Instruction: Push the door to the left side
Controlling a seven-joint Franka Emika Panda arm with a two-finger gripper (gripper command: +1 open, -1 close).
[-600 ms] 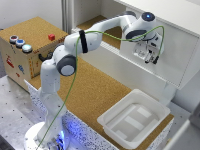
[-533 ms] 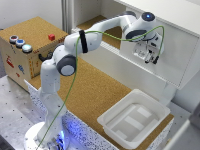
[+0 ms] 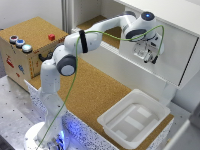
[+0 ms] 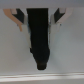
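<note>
The door [image 3: 176, 56] is a plain white panel covering the right half of the white cabinet in the exterior view. To its left the cabinet opening [image 3: 102, 26] shows a cork-coloured inside. My gripper [image 3: 151, 58] is in front of the door's left part, fingertips at or very near its face. In the wrist view the dark block is the door's handle, and the gripper [image 4: 43, 63] is shut on it against the white door [image 4: 67, 55].
A shallow white plastic tray [image 3: 114, 121] sits on the cork table [image 3: 92, 85] near the front right. A wooden box [image 3: 25, 55] with coloured buttons stands at the exterior view's left. The cabinet's fixed top [image 3: 170, 11] overhangs the door.
</note>
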